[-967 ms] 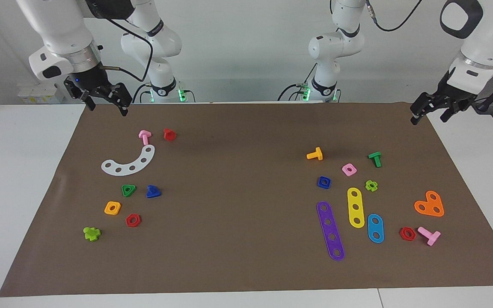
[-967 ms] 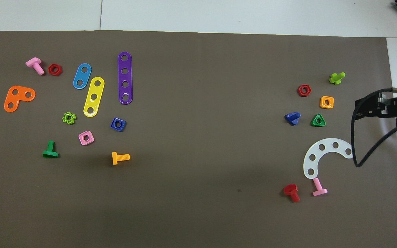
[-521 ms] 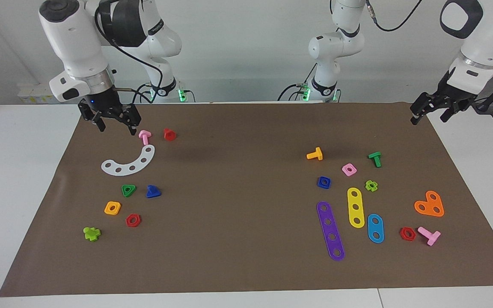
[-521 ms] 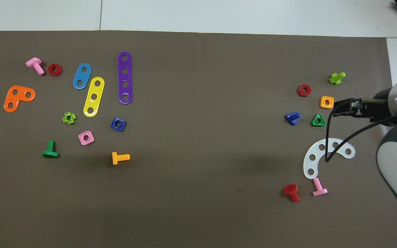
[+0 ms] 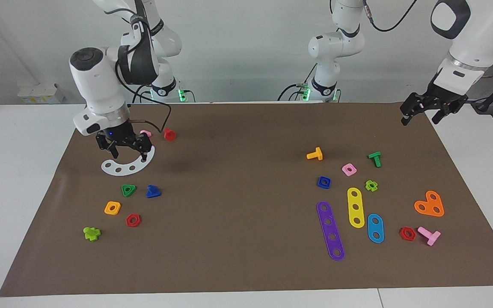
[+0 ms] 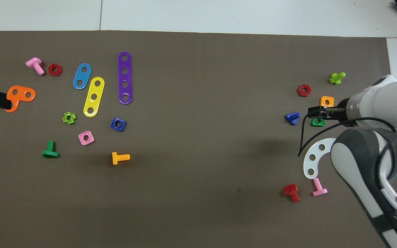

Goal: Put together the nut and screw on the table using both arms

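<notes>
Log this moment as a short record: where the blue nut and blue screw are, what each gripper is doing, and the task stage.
nut: blue square nut lying on the brown mat toward the left arm's end, beside the purple strip
screw: blue screw lying on the mat toward the right arm's end, beside the green triangle nut
right gripper: right gripper open, empty, over the mat near the green triangle nut
left gripper: left gripper open, empty, over the mat's edge
stage: nothing grasped yet; nut and screw apart

White jointed arms [image 5: 101, 90], dark grey bands, black cables, black claws [image 5: 124, 147]
</notes>
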`<state>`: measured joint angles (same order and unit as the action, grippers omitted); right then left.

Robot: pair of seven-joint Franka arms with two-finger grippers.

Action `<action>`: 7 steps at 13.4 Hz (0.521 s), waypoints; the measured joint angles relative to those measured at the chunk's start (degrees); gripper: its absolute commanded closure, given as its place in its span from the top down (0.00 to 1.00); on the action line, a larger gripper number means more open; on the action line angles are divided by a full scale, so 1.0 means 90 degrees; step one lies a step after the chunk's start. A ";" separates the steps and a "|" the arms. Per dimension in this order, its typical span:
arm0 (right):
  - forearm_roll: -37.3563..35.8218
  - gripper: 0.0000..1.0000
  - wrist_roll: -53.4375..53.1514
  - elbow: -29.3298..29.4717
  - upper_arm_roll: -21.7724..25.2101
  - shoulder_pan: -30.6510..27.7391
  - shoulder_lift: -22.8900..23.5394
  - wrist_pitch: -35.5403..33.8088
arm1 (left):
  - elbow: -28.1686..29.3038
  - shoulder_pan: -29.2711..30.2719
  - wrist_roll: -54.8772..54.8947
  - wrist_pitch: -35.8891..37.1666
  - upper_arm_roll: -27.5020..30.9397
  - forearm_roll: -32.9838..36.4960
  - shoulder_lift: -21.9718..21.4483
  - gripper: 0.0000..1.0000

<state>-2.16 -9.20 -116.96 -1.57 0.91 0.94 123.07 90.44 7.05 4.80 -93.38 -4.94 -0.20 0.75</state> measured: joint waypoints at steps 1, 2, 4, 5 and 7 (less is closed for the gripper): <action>0.0000 0.99 0.0001 -0.0036 0.0000 0.0012 0.0205 0.0201 | 0.0000 -0.0066 0.0005 0.0000 -0.0005 0.0000 -0.0001 1.00; 0.0000 0.98 0.0001 -0.0071 -0.0001 0.0025 0.0424 0.0497 | 0.0000 -0.0165 0.0007 -0.0012 -0.0012 0.0000 -0.0004 1.00; 0.0000 0.96 0.0001 -0.0165 -0.0003 0.0032 0.0860 0.1172 | 0.0000 -0.0367 0.0007 -0.0080 -0.0023 0.0000 -0.0007 1.00; 0.0000 0.95 0.0001 -0.0207 -0.0003 0.0032 0.1052 0.1490 | 0.0000 -0.0438 0.0007 -0.0087 -0.0029 -0.0018 -0.0008 1.00; 0.0000 0.91 0.0002 -0.0238 -0.0003 0.0034 0.1322 0.1755 | 0.0013 -0.0528 0.0007 -0.0056 -0.0035 -0.0153 -0.0007 1.00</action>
<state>-2.16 -9.19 -119.11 -1.60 1.22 12.83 138.87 90.56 2.30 4.87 -93.89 -5.25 -1.58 0.69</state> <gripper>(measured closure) 0.048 0.000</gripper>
